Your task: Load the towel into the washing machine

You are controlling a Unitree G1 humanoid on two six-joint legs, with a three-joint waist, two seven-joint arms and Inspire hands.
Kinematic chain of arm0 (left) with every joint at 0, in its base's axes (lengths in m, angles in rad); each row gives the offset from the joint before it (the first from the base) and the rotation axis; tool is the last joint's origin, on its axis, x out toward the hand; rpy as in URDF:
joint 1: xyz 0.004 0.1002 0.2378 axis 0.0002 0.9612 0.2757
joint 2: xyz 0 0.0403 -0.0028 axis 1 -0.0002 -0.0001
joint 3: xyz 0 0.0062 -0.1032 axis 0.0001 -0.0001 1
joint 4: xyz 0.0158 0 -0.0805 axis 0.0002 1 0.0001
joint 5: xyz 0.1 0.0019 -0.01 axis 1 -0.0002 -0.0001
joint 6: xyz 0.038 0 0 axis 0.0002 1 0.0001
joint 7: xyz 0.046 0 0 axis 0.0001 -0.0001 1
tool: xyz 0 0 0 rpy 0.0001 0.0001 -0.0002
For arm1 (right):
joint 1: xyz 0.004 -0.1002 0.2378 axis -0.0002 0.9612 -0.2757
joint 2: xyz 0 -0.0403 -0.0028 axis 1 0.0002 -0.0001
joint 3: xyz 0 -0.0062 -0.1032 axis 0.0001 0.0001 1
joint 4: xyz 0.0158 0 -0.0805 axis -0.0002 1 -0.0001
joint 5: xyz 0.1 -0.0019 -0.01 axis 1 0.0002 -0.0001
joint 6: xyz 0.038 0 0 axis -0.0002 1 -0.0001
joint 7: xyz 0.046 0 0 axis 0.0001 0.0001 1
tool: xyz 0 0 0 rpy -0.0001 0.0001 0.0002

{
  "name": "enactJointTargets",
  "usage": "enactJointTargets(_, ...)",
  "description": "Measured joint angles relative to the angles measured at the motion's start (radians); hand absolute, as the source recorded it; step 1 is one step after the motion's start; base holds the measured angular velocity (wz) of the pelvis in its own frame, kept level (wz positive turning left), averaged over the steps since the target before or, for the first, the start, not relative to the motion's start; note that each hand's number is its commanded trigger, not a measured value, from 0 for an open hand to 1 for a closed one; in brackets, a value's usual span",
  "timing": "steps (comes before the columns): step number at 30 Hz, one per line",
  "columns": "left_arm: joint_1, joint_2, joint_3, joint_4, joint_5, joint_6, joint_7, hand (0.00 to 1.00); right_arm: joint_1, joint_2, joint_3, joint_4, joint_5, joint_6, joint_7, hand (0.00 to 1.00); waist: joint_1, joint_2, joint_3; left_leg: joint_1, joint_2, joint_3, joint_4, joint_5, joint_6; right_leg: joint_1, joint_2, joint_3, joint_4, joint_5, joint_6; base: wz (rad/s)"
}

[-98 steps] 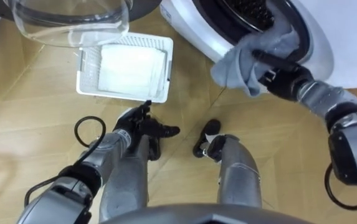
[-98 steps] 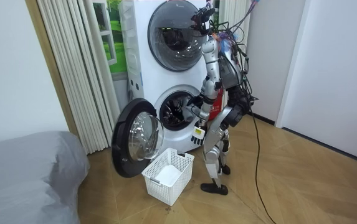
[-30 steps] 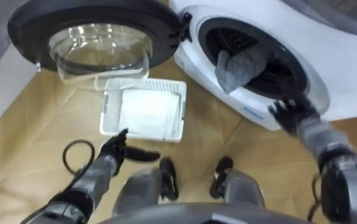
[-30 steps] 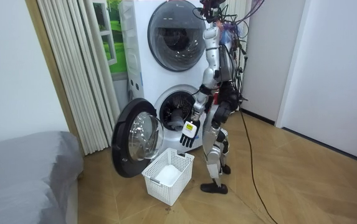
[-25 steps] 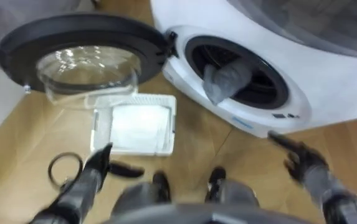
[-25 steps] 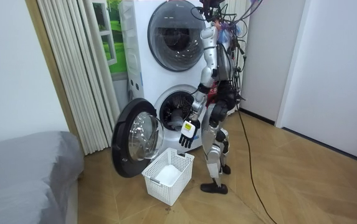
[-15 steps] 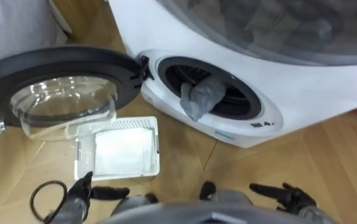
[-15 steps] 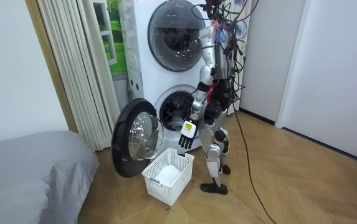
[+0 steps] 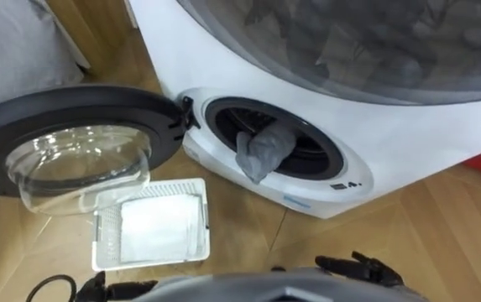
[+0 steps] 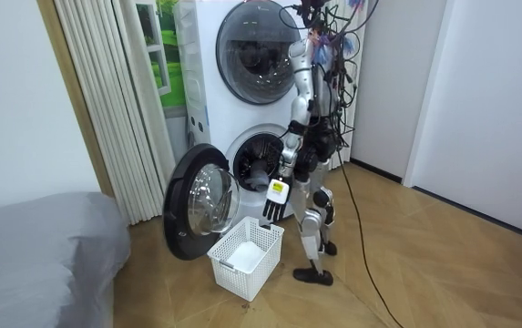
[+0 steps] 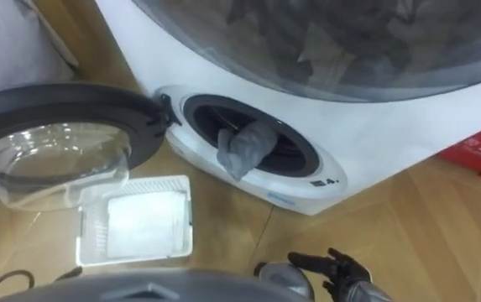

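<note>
The grey towel point(image 9: 264, 151) is half in the washing machine point(image 9: 391, 155) (one end hangs out over the hole's edge). It needs a push deeper. In front of the machine, the right hand point(image 9: 364, 269) has straight, empty fingers; the left hand point(image 10: 273, 200) hangs loose, empty too.

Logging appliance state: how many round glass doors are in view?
2: the upper round glass door shut; the lower black-rimmed round glass door swung open beside the white plastic basket. None appears hidden.
</note>
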Motion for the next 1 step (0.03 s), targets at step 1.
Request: enactJointTargets(1,0.0,-0.001,0.004,0.001,0.001,0.003,-0.003,0.0,0.002,0.0,-0.004,-0.002,-0.009,0.0,0.005,0.0,0.0,0.0,-0.0003,0.004,0.0,-0.001,0.0,-0.001,-0.002,0.002,0.001,0.001,-0.001,-0.001,0.0,0.0)
